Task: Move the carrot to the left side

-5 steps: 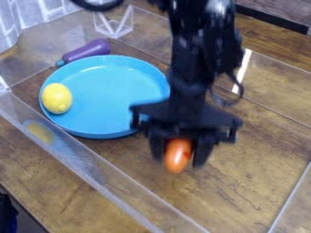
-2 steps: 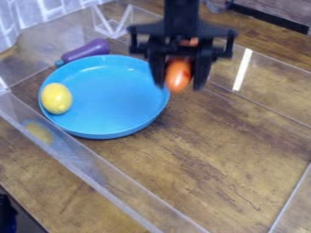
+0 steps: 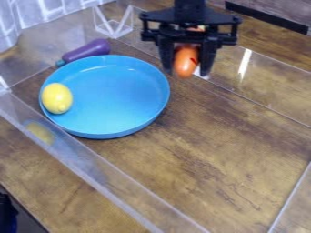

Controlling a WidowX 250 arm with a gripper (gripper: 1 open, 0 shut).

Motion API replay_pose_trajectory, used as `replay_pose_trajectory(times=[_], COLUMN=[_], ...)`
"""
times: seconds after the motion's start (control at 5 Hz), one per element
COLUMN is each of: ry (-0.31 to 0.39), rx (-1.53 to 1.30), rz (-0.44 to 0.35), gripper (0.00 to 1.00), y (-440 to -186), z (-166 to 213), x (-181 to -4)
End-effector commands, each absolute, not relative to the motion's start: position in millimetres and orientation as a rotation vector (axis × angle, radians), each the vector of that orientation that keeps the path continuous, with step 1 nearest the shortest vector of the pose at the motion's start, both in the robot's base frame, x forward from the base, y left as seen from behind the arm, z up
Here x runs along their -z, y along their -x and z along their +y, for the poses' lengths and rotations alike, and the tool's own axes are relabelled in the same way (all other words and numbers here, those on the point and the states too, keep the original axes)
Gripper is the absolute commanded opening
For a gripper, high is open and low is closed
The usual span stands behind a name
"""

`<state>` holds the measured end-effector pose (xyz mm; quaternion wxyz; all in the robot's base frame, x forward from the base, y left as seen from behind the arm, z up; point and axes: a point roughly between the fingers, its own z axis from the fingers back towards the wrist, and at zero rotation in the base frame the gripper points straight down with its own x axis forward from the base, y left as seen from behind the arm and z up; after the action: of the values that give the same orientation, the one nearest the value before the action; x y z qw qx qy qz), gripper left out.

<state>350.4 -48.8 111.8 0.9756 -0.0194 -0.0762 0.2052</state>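
The orange toy carrot (image 3: 185,61) hangs in the air between the black fingers of my gripper (image 3: 185,64), which is shut on it and points straight down. It is held above the wooden table just past the right rim of the blue plate (image 3: 122,109), near the back of the scene. Its leafy top is hidden inside the gripper.
A yellow lemon (image 3: 56,97) lies on the left part of the blue plate. A purple eggplant-like toy (image 3: 86,50) lies behind the plate at the back left. Clear plastic walls (image 3: 73,155) border the wooden table (image 3: 219,164).
My gripper has lifted the carrot from low over the table at the front and carried it up and toward the back, to beside the plate's far right rim.
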Motion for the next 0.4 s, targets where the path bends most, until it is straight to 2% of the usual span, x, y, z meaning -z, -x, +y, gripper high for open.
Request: replay_pose_trajectory(times=[0.0, 0.2], ry=[0.057, 0.057], rx=[-0.361, -0.282], rz=[-0.221, -0.214], gripper=[0.00, 0.00], y=[-374, -388], z=[-50, -65], x=[-127.0, -121.4])
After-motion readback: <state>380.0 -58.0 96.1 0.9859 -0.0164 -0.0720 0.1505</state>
